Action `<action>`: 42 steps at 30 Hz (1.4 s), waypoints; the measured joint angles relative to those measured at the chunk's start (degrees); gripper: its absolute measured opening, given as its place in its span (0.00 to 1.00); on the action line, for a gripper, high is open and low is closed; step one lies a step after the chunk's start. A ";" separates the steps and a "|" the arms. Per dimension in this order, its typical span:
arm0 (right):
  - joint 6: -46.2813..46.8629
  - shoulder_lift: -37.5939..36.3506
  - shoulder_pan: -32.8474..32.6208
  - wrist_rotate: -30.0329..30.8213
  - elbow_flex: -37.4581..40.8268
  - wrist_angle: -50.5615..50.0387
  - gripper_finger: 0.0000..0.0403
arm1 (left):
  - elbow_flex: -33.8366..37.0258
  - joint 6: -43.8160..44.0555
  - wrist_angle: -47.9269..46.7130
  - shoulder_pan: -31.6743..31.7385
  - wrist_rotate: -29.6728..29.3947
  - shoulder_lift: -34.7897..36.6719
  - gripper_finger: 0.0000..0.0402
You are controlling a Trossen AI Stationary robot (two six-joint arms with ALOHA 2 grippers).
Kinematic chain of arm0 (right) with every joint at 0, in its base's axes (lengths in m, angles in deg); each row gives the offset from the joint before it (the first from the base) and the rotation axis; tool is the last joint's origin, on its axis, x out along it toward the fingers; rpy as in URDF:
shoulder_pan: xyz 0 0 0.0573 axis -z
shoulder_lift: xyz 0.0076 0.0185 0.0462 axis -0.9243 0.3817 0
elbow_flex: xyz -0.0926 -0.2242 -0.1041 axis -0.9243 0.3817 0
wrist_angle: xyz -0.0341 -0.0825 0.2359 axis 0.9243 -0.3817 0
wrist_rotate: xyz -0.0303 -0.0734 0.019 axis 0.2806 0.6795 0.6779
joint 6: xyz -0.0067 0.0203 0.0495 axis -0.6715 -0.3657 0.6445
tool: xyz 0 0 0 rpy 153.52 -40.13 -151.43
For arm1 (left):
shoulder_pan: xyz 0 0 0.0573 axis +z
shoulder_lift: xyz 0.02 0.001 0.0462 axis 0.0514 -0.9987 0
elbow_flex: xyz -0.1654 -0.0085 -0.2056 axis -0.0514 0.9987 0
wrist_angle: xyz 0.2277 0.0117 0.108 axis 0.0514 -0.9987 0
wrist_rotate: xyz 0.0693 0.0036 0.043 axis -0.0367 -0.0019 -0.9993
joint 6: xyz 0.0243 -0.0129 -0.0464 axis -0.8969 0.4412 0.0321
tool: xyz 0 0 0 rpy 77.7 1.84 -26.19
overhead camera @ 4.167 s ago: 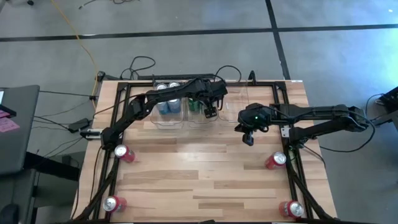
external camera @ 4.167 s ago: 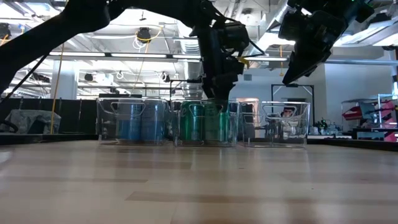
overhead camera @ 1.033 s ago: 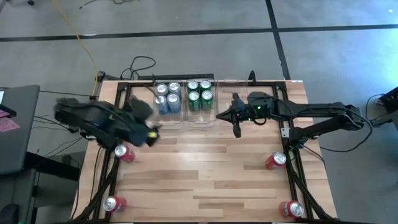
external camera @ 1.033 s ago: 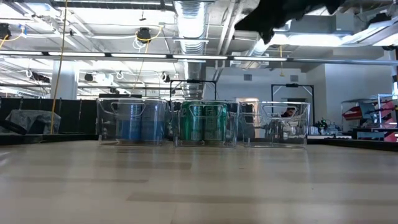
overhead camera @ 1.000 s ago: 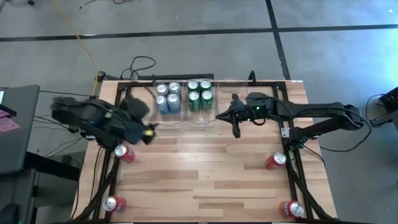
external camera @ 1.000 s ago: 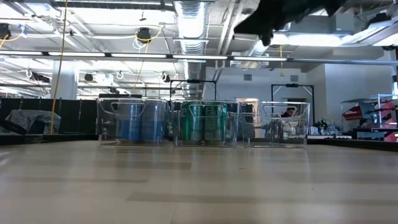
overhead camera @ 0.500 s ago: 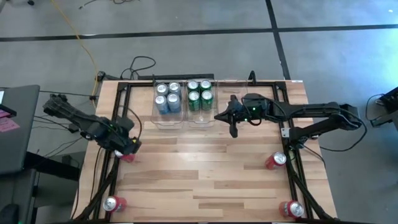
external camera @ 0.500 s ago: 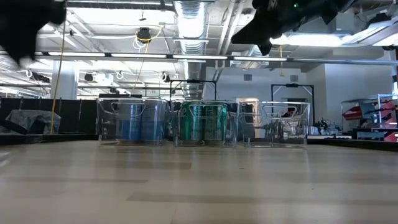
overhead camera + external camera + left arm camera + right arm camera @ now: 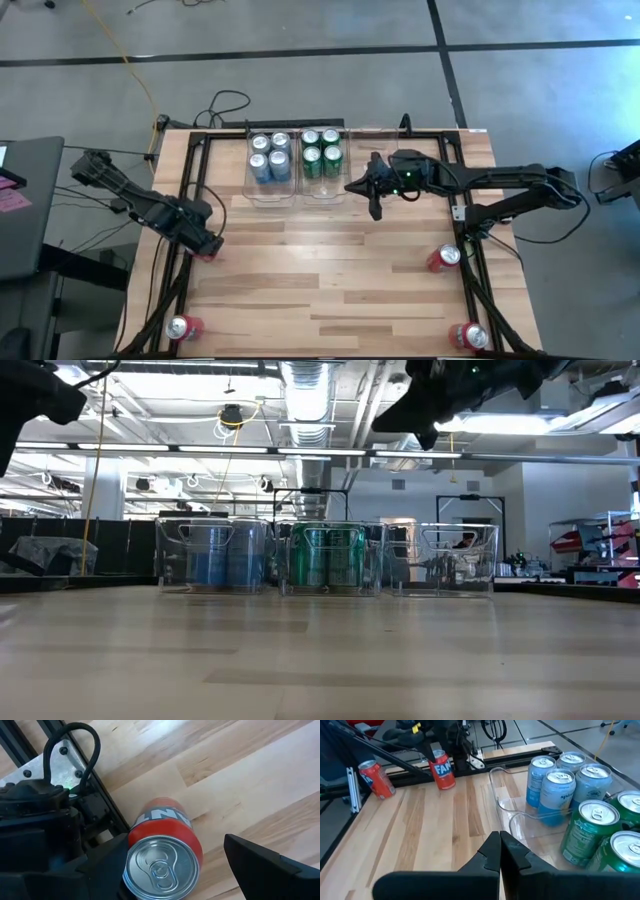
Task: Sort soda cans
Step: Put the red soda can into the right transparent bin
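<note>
The left gripper (image 9: pixel 175 865), jaws spread, straddled a red can (image 9: pixel 162 860) lower-centre; closing on it seemed next. The right gripper (image 9: pixel 500 851) hung clenched, empty.

The upright red metal soda can with a silver top (image 9: pixel 443 769), standing by the table's black frame rail, shows white letters "FAN" on a dark patch. A blue-and-silver metal soda can (image 9: pixel 557 795) in the clear bin carries lettering that seems to begin "spri"; other print is too small to read.

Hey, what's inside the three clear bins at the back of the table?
The left bin holds four blue cans, the middle bin four green cans. The right bin looks empty, though the shut right gripper covers part of it from above.
</note>
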 joint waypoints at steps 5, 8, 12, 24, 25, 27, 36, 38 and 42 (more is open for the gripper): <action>-0.87 0.00 0.00 0.00 0.00 -1.04 0.05 | 0.00 2.12 -0.05 -1.49 1.33 -0.01 0.80; -0.88 0.00 0.00 0.00 0.00 -1.08 0.05 | 0.00 3.25 -0.19 -2.07 4.64 0.03 0.80; -0.66 0.00 0.00 0.00 0.00 -0.36 0.05 | 0.00 3.15 -0.51 -2.77 7.20 0.08 0.80; 0.02 0.00 -0.01 -0.02 0.00 -0.06 0.05 | 2.14 3.09 1.55 -6.72 7.39 -3.16 0.80; 0.02 0.00 -0.07 -0.02 0.00 -0.08 0.05 | 2.68 3.11 2.38 -6.81 7.37 -3.34 0.80; 0.02 0.00 -0.22 -0.02 0.00 -0.06 0.05 | 3.75 2.48 3.60 -6.81 7.37 -3.52 0.80; -0.01 -0.02 -0.63 -0.24 -0.02 -0.54 0.05 | 4.33 5.96 5.66 -6.83 1.12 -3.95 0.74; -0.17 -0.02 -0.79 -0.22 -0.02 -1.63 0.05 | 4.35 5.98 7.67 -6.83 -1.10 -4.45 0.72; -0.20 -0.02 -0.85 -0.24 -0.02 -4.55 0.05 | 4.22 4.26 12.92 -6.09 -4.61 -6.85 0.74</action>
